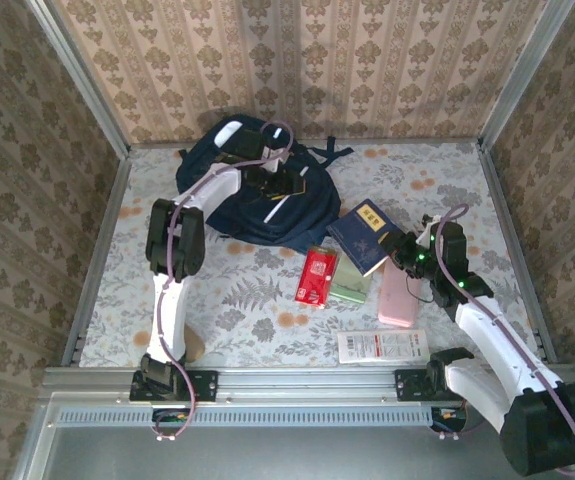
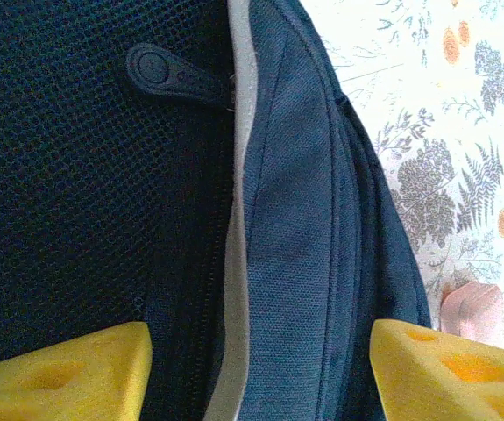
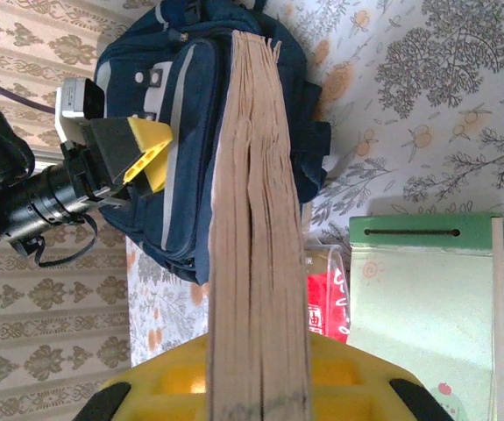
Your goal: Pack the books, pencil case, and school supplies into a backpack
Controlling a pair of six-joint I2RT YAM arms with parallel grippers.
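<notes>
Between backpack (image 1: 257, 200) and pink case (image 1: 397, 295), red packet (image 1: 316, 277), green packet (image 1: 350, 283)

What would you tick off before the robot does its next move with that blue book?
1. Right gripper shut on the blue book: ok.
2. Left gripper open, straddling backpack fabric: ok.
3. Backpack mouth open for the book: cannot tell.
4. Red packet and green packet clear of the book: cannot tell, they lie close.
5. Pink pencil case flat on the table: ok.
</notes>
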